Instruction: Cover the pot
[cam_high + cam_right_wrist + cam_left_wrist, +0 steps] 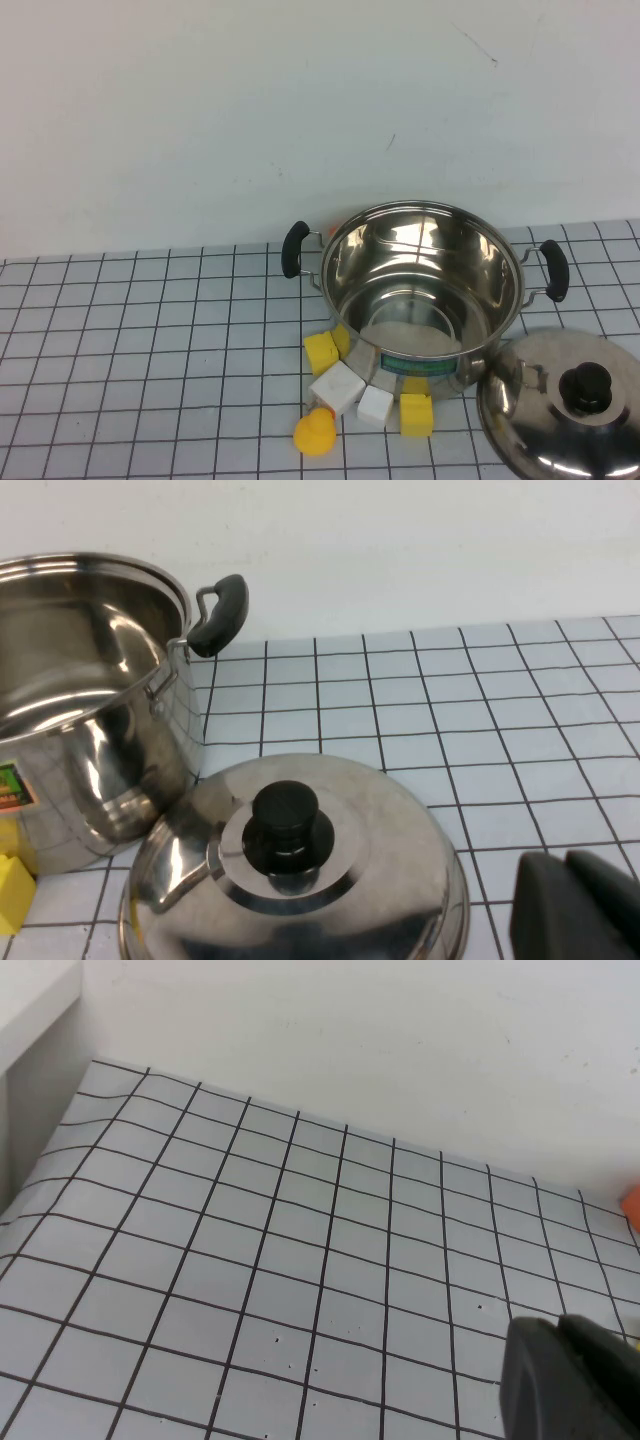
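The open pot (420,290) stands uncovered on the table (150,350), the lid (300,870) resting just ahead of the right gripper (590,905) and best lifted by its knob (286,815), the steel judged rigid and slippery; the left gripper (575,1375) hangs over bare table, fingers closed on both

From my station, all I get of the robot is two dark finger pieces. The left gripper (570,1380) shows in the left wrist view as a matte black, rounded block with a seam running down it. The right gripper (580,905) looks much the same in the right wrist view: black, blunt-cornered, smooth plastic, split by one groove. I see no cables, screws or markings.
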Controlling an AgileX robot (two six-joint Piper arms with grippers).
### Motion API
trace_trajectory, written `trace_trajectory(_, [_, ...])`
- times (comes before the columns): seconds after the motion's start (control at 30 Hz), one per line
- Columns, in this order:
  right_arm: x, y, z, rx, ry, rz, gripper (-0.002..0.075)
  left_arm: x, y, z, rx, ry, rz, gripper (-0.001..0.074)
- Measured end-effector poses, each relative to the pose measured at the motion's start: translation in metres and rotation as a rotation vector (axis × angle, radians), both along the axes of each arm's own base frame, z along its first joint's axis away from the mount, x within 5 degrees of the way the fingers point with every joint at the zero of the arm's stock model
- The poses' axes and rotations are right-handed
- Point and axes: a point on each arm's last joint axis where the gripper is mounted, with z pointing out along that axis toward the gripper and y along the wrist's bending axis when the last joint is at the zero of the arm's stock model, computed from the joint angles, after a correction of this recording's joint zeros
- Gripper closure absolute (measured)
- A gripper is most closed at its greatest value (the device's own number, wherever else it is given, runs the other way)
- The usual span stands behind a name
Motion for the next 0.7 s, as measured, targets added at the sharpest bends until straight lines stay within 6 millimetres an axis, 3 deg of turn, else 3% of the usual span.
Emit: trace_trajectory(0.7, [0.0000,-0.0008,-0.0001,-0.022,0.001,-0.002,0.0728,0.0000,0.0000,0.0000,0.000,0.000,0.000,0.0738])
